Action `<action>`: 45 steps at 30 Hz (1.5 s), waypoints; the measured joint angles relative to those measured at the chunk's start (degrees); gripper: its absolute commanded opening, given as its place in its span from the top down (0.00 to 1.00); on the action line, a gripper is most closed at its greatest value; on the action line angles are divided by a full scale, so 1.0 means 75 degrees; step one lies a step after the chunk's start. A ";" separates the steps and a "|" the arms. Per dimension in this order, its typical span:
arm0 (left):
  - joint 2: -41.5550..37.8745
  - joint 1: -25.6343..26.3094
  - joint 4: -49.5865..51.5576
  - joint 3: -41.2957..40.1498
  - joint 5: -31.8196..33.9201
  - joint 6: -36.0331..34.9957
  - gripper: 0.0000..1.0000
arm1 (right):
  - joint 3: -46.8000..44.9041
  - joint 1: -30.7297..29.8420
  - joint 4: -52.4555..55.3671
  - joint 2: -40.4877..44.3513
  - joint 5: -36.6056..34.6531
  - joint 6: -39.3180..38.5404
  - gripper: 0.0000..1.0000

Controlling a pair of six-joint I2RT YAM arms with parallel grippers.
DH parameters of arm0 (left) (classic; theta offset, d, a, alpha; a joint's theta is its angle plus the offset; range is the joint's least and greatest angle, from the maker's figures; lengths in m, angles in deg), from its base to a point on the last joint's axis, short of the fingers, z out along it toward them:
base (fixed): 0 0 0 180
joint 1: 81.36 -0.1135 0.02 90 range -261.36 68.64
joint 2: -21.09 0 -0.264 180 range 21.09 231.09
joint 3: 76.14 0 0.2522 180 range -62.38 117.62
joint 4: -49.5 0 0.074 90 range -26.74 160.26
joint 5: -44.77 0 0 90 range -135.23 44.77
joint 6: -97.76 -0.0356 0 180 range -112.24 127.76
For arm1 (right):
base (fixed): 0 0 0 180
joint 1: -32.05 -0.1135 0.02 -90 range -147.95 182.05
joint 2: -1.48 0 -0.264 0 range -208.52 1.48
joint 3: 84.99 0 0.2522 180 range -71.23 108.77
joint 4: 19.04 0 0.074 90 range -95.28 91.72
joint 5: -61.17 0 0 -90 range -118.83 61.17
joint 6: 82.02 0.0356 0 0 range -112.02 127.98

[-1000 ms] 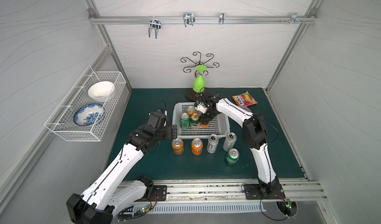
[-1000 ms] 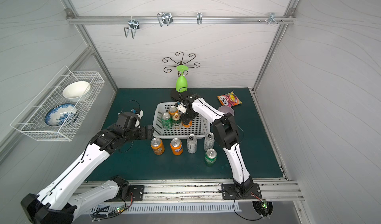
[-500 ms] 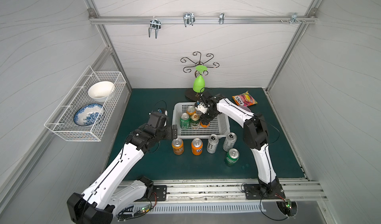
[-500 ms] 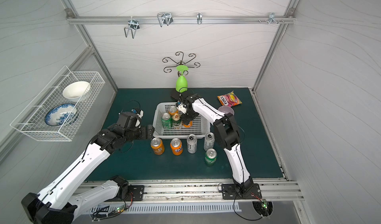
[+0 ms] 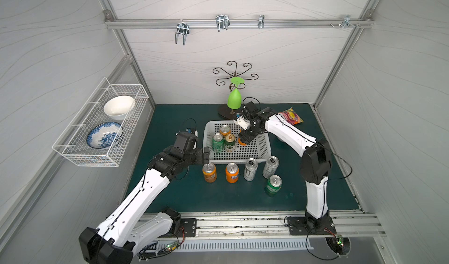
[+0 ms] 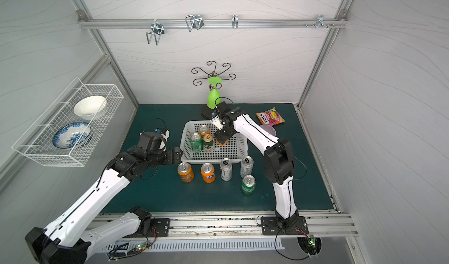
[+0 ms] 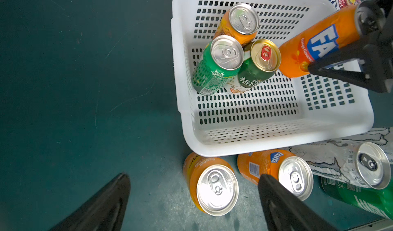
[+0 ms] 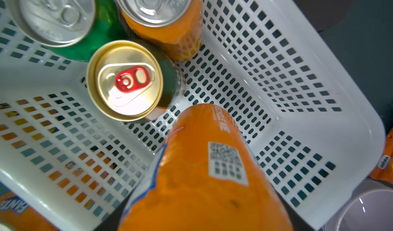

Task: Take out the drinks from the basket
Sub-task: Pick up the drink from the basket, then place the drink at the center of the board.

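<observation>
orange metal fills the jaws of the right gripper [image 5: 244, 139]: it is clamped on an orange fanta can [image 7: 314, 49], gripping it near the top, with the can's base lifted off the perforated floor of the white basket [image 5: 263, 151], inside its walls. in the right wrist view the held can's body [image 8: 204, 176] hangs above the floor holes. just beside it, toward the basket's left side, three drinks stand close together: a dark green gold-topped can [image 5: 229, 142], a green can [image 5: 217, 142] touching it, and another orange can [image 5: 225, 130] behind them.

the left gripper [image 5: 205, 156] stands spread wide with nothing between its fingers [image 7: 282, 206], hovering outside the basket's near left corner. directly below it on the green mat stand an orange can [image 5: 209, 172] and a second fanta can [image 5: 232, 173]; further along the row are two slim silver-white cans [image 5: 250, 169] [image 5: 270, 167] and, nearer the front, a green can [image 5: 273, 185]. a snack packet [image 5: 290, 115] lies well apart at the back right.
</observation>
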 measured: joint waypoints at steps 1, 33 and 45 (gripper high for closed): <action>0.0000 0.0000 0.0000 0.0000 -0.0003 0.0000 0.01 | -0.0017 -0.0006 0.0032 0.0114 -0.0006 0.0020 0.46; -0.0064 -0.0006 -0.0055 -0.0003 -0.0026 0.0000 0.02 | -0.1411 -0.3022 0.1985 0.3966 -0.1116 0.1964 0.44; -0.0070 -0.0006 -0.0055 -0.0003 -0.0003 0.0000 0.02 | -0.3112 -0.4264 0.1760 0.4575 -0.1413 0.3375 0.44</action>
